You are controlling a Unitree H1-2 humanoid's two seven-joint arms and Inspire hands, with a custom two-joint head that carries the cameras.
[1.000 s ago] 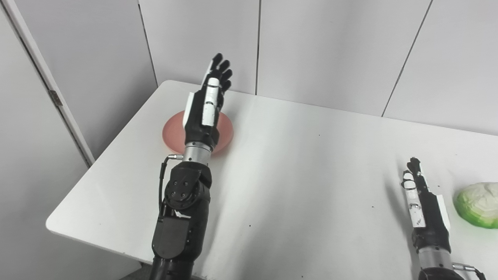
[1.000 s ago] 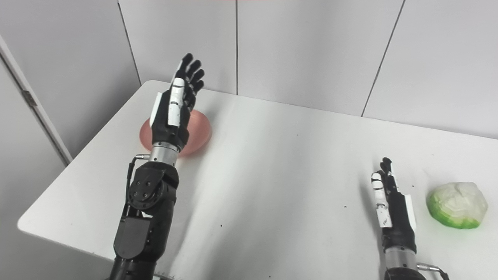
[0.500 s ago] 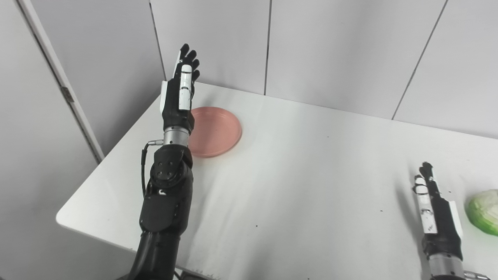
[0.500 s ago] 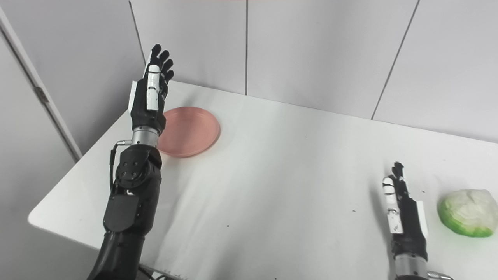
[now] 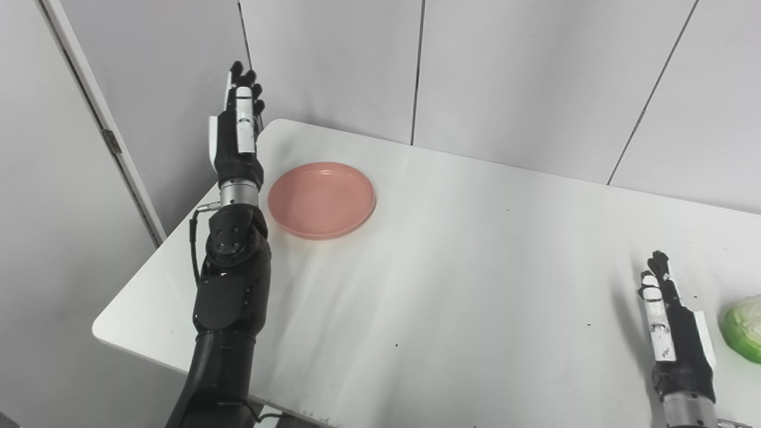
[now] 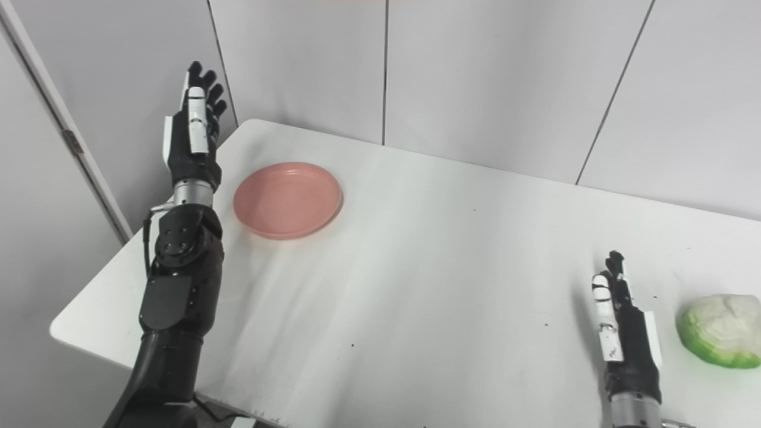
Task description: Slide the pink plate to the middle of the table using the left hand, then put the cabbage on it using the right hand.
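Cabbage (image 6: 720, 330) cut off at frame edge in left eye view, just right of right hand (image 6: 625, 330), pink plate (image 6: 288, 199) near desk (image 6: 428, 267) far-left corner, beside raised left hand (image 6: 191, 139), both hands' fingers straight, empty.

Table (image 6: 452, 261): broad bare white top between plate (image 6: 287, 200) and cabbage (image 6: 720, 330); nothing stands in that middle stretch. Plate: far left corner, flat, uncovered from above and on its right side. Left hand (image 6: 191, 140): raised, fingers apart, holding nothing, just left of the plate at the table's left edge, apart from it. Right hand (image 6: 624, 330): low over the near right part, fingers straight, holding nothing, just left of the cabbage with bare surface between them. Wall (image 6: 475, 77): close behind the far edge.
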